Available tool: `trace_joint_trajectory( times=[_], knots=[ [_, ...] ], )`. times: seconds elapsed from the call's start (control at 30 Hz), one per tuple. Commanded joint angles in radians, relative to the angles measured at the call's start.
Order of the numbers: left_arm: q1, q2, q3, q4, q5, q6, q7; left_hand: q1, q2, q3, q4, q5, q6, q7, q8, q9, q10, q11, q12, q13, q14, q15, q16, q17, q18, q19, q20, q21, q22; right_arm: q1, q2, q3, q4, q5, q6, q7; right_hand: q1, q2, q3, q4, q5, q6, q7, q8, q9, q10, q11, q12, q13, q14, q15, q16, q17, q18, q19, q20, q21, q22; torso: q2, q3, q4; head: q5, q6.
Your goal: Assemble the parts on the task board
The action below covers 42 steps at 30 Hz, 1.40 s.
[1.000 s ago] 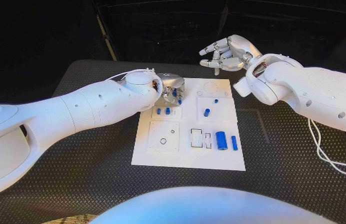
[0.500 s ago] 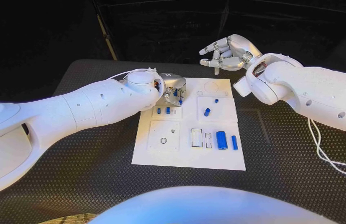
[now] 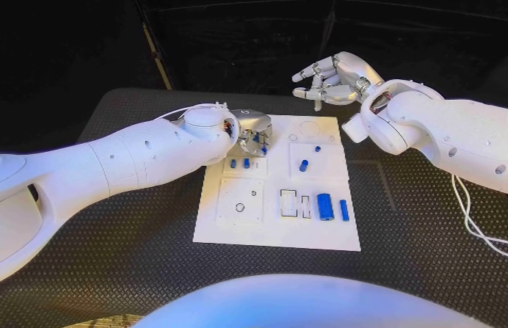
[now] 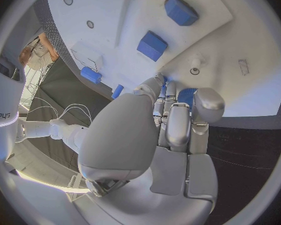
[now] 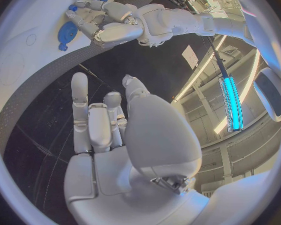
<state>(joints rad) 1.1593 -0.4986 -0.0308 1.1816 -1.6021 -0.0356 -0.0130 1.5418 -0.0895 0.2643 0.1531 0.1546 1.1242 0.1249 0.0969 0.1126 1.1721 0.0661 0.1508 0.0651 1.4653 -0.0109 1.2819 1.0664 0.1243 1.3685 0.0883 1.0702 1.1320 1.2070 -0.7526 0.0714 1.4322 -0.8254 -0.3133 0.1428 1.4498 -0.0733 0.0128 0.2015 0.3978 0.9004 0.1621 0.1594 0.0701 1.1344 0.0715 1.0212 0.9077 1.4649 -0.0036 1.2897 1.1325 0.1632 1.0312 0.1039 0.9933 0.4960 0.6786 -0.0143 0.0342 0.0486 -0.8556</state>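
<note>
Task board (image 3: 277, 225) lies mid-desk (image 3: 127, 262), blue parts (image 3: 325, 206) scattered across it. Left hand (image 3: 252, 133) is down at the board's far-left corner, fingers curled around a blue part (image 4: 187, 95); likely the seating step. Next: press it straight into its slot. Right hand (image 3: 337, 77) hovers beyond the board, fingers apart, empty.

Over the last second the left hand (image 3: 252, 132) has eased slightly toward the robot over the far left corner of the task board (image 3: 277, 232), fingers down and closed on a small blue part (image 4: 187, 96), while the right hand (image 3: 337, 78) drifted barely
</note>
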Motion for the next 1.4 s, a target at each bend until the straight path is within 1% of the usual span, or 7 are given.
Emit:
trace_joint_trajectory(
  times=[0.03, 0.2, 0.3, 0.67, 0.9, 1.23, 1.4],
  knots=[
    [-0.003, -0.015, 0.003, 0.012, 0.01, -0.061, 0.015, 0.003, 0.004, 0.011, -0.002, 0.005, 0.009, 0.001, -0.004, 0.0, 0.01, 0.0, -0.007, 0.002, 0.019, -0.005, 0.002, -0.01, -0.014, 0.008, -0.001, 0.011, 0.009, 0.002, 0.0, 0.001, 0.0, -0.001, 0.005, 0.012, -0.001, 0.004, 0.005, 0.002, 0.003, -0.005, -0.003, 0.004, 0.0, 0.005, -0.002, 0.006, 0.001, 0.015, -0.005, -0.006, 0.0, 0.019, 0.003, -0.003, -0.006, 0.001, -0.001, 0.0005, 0.0006, 0.0, 0.001],
    [-0.004, -0.041, 0.027, 0.037, 0.038, -0.085, 0.017, -0.004, -0.003, 0.025, -0.003, 0.004, 0.013, 0.004, -0.008, -0.002, 0.017, 0.002, -0.016, 0.002, 0.017, -0.005, -0.004, -0.027, -0.015, 0.011, 0.0, 0.018, 0.017, 0.002, 0.001, 0.001, -0.003, -0.001, 0.006, 0.013, -0.001, 0.004, 0.005, 0.002, 0.003, -0.005, -0.003, 0.004, 0.0, 0.005, -0.002, 0.006, 0.001, 0.015, -0.005, -0.006, 0.0, 0.019, 0.003, -0.003, -0.006, 0.001, 0.0, 0.0002, 0.002, 0.0, 0.005],
    [-0.005, -0.058, 0.037, 0.053, 0.047, -0.087, 0.013, -0.005, -0.005, 0.027, -0.004, 0.004, 0.013, 0.005, -0.009, -0.003, 0.018, 0.002, -0.019, 0.002, 0.017, -0.004, -0.004, -0.028, -0.015, 0.011, 0.0, 0.019, 0.018, 0.001, 0.001, 0.001, -0.004, -0.001, 0.006, 0.013, -0.001, 0.004, 0.005, 0.002, 0.003, -0.005, -0.003, 0.004, 0.0, 0.005, -0.002, 0.006, 0.001, 0.015, -0.005, -0.006, 0.0, 0.019, 0.003, -0.003, -0.006, 0.001, 0.0, 0.0002, 0.0014, 0.002, 0.007],
    [-0.023, -0.134, 0.07, 0.105, 0.066, -0.079, -0.005, -0.01, -0.012, 0.034, -0.005, 0.004, 0.015, 0.007, -0.011, -0.005, 0.021, 0.003, -0.025, 0.002, 0.017, -0.003, -0.004, -0.031, -0.016, 0.012, 0.0, 0.022, 0.022, 0.001, -0.001, 0.001, -0.007, -0.001, 0.007, 0.013, -0.001, 0.004, 0.005, 0.002, 0.003, -0.005, -0.003, 0.004, 0.0, 0.005, -0.002, 0.006, 0.001, 0.015, -0.005, -0.006, 0.0, 0.019, 0.003, -0.003, -0.006, 0.001, 0.0, -0.0001, 0.0023, 0.007, 0.009],
    [-0.029, -0.16, 0.076, 0.112, 0.071, -0.057, -0.016, -0.015, -0.016, 0.037, -0.004, 0.003, 0.017, 0.007, -0.013, -0.005, 0.024, 0.004, -0.028, 0.002, 0.017, -0.003, -0.004, -0.033, -0.016, 0.012, 0.001, 0.023, 0.024, 0.0, -0.002, 0.001, -0.007, -0.001, 0.008, 0.013, -0.001, 0.004, 0.005, 0.002, 0.003, -0.005, -0.003, 0.004, 0.0, 0.005, -0.002, 0.006, 0.001, 0.015, -0.005, -0.006, 0.0, 0.019, 0.003, -0.003, -0.006, 0.001, 0.001, 0.0004, -0.0001, 0.01, 0.009],
    [-0.029, -0.16, 0.076, 0.112, 0.071, -0.057, -0.016, -0.015, -0.016, 0.037, -0.004, 0.003, 0.017, 0.007, -0.013, -0.005, 0.024, 0.004, -0.028, 0.002, 0.017, -0.003, -0.004, -0.033, -0.016, 0.012, 0.001, 0.023, 0.024, 0.0, -0.002, 0.001, -0.007, -0.001, 0.008, 0.013, -0.001, 0.004, 0.005, 0.002, 0.003, -0.005, -0.003, 0.004, 0.0, 0.005, -0.002, 0.006, 0.001, 0.015, -0.005, -0.006, 0.0, 0.019, 0.003, -0.003, -0.006, 0.001, 0.001, 0.0004, -0.0001, 0.01, 0.009],
    [-0.036, -0.163, 0.078, 0.102, 0.073, -0.024, -0.025, -0.025, -0.022, 0.041, -0.003, 0.001, 0.019, 0.007, -0.015, -0.007, 0.028, 0.004, -0.034, 0.003, 0.016, -0.003, -0.004, -0.038, -0.016, 0.011, 0.001, 0.023, 0.025, 0.0, -0.003, 0.0, -0.007, -0.001, 0.008, 0.012, -0.001, 0.004, 0.005, 0.002, 0.003, -0.005, -0.003, 0.004, 0.0, 0.005, -0.002, 0.006, 0.001, 0.015, -0.005, -0.006, 0.0, 0.019, 0.003, -0.003, -0.006, 0.001, 0.001, 0.0011, -0.0011, 0.013, 0.008]
  ],
)
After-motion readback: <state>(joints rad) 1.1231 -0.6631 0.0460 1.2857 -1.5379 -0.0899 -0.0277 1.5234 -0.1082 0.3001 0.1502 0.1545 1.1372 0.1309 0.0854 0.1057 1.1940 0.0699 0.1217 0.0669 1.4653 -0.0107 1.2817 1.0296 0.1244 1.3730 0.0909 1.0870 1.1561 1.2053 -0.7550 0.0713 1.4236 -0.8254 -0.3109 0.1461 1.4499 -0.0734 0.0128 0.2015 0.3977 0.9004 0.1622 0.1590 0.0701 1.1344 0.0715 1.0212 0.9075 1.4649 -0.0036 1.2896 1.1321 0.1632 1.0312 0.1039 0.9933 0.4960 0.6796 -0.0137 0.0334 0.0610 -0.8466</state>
